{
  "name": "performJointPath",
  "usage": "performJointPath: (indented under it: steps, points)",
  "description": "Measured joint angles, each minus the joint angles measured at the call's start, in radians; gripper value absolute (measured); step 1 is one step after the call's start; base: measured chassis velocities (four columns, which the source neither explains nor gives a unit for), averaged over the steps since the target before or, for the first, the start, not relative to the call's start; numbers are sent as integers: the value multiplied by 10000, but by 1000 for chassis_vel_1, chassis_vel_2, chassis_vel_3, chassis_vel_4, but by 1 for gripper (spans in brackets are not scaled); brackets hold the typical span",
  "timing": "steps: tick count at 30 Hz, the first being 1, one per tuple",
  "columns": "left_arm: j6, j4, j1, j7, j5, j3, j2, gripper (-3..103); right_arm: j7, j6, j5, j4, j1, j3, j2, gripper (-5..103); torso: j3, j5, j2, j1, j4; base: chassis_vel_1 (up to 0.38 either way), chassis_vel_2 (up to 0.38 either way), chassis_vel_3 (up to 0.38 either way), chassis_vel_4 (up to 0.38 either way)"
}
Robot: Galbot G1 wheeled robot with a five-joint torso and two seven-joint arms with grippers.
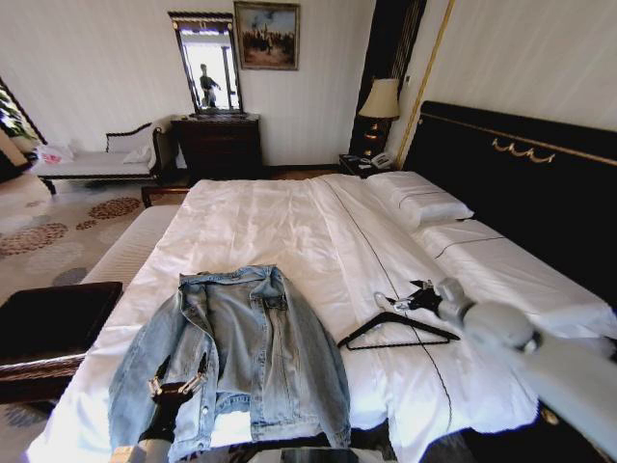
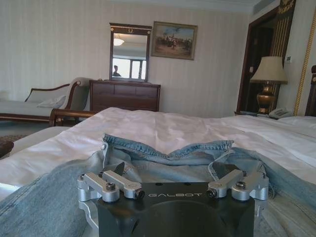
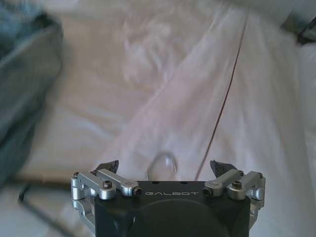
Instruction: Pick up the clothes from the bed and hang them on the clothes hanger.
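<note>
The jacket (image 1: 236, 352) is lying on the bed (image 1: 289, 222) beside the hanger (image 1: 395, 331); wrist views are showing the left gripper (image 2: 173, 173) and right gripper (image 3: 167, 168) both gaping wide, empty.

Striped pale walls, a dark dresser (image 1: 218, 145) under a mirror (image 1: 208, 64), a framed painting (image 1: 266, 35), unlit lamp (image 1: 381, 100), patterned carpet (image 1: 48, 231)

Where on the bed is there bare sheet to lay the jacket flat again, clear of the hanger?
Widest bare patch: the bed between the jacket collar and the pillows. A narrower strip separates jacket and hanger. Crowded at the foot edge, where the left claw sits over the jacket, and around the hanger, near the right claw.
</note>
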Motion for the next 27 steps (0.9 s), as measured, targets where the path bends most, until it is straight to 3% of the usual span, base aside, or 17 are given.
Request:
performJointPath:
  steps: [3, 6, 11, 17, 20, 21, 23, 25, 26, 27]
  points:
    - [-76, 48, -18, -6, 22, 51, -21, 100, -1133, -439, -368, -335, 363, -343, -874, 100, -1, 0, 1, -2, -3, 0, 0, 0, 0]
    - [-132, 93, -31, -7, 21, 81, -50, 100, -1575, -464, -769, -372, 395, -602, -1188, 100, -1, 3, 1, -5, -3, 0, 0, 0, 0]
    - [-210, 206, -115, -22, 21, 224, -134, 100, -3059, 343, -2165, -426, 352, -1230, -1774, 100, -1, 4, 1, -3, -2, 0, 0, 0, 0]
    - [-211, 221, -169, -35, 119, 350, -340, 100, -3726, 740, -2700, -585, 701, -1985, -1824, 100, -2, 1, 1, -4, -2, 0, 0, 0, 0]
    - [-226, 261, -125, -38, 147, 292, -425, 100, -3909, 832, -2856, -1030, 1703, -3581, -1259, 100, -3, -11, 3, -4, -2, 0, 0, 0, 0]
    - [-226, 261, -125, -38, 147, 292, -425, 100, -3909, 832, -2856, -1030, 1703, -3581, -1259, 100, -3, -11, 3, -4, -2, 0, 0, 0, 0]
    - [-260, 272, -49, -57, 148, 177, -473, 100, -3915, 786, -2816, -1678, 3501, -6360, -447, 100, -1, 20, 0, -4, -10, 0, 0, 0, 0]
    - [-264, 237, 11, -56, 165, 95, -517, 100, -3864, 746, -2754, -2215, 5442, -8056, 207, 100, -2, 7, 1, -3, -2, 0, 0, 0, 0]
    - [-264, 237, 11, -56, 165, 95, -517, 100, -3864, 746, -2754, -2215, 5442, -8056, 207, 100, -2, 7, 1, -3, -2, 0, 0, 0, 0]
    - [-264, 202, 40, -51, 171, 53, -545, 100, -3842, 744, -2744, -2439, 6554, -8947, 499, 100, -1, -4, 1, -3, 7, 0, 0, 0, 0]
